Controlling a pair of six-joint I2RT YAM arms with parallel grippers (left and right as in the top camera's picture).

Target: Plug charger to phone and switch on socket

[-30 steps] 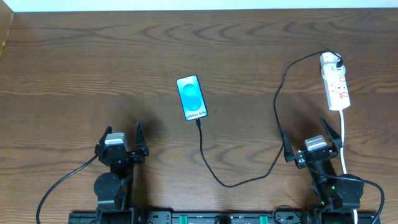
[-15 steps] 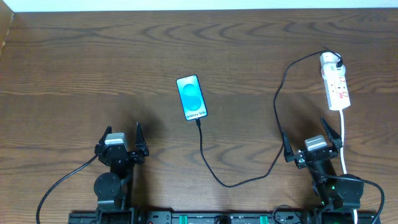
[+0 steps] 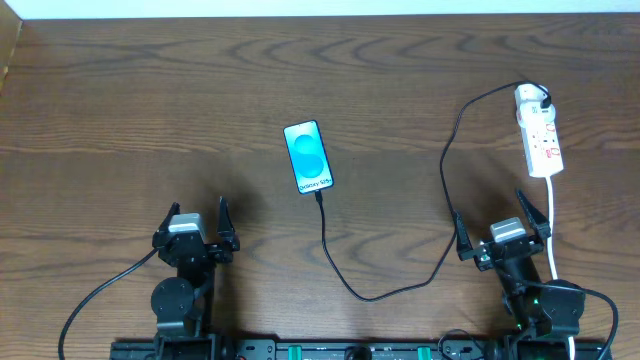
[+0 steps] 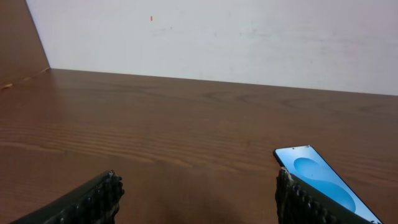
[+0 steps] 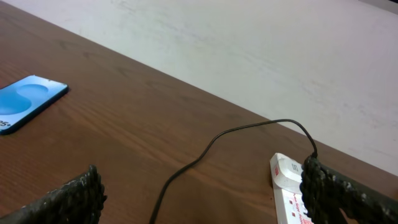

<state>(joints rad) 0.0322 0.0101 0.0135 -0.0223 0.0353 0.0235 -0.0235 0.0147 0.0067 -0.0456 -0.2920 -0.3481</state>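
The phone (image 3: 308,156) lies near the table's middle with its cyan screen lit; it also shows in the left wrist view (image 4: 323,180) and the right wrist view (image 5: 28,99). The black charger cable (image 3: 345,280) runs from the phone's near end in a loop to the white socket strip (image 3: 538,135) at the far right, where its black plug sits in the far outlet. The cable (image 5: 205,149) and socket (image 5: 287,186) show in the right wrist view. My left gripper (image 3: 197,228) and right gripper (image 3: 502,226) are open and empty near the front edge.
The socket's white cord (image 3: 553,230) runs toward the front edge past my right gripper. A white wall (image 4: 217,37) borders the table's far edge.
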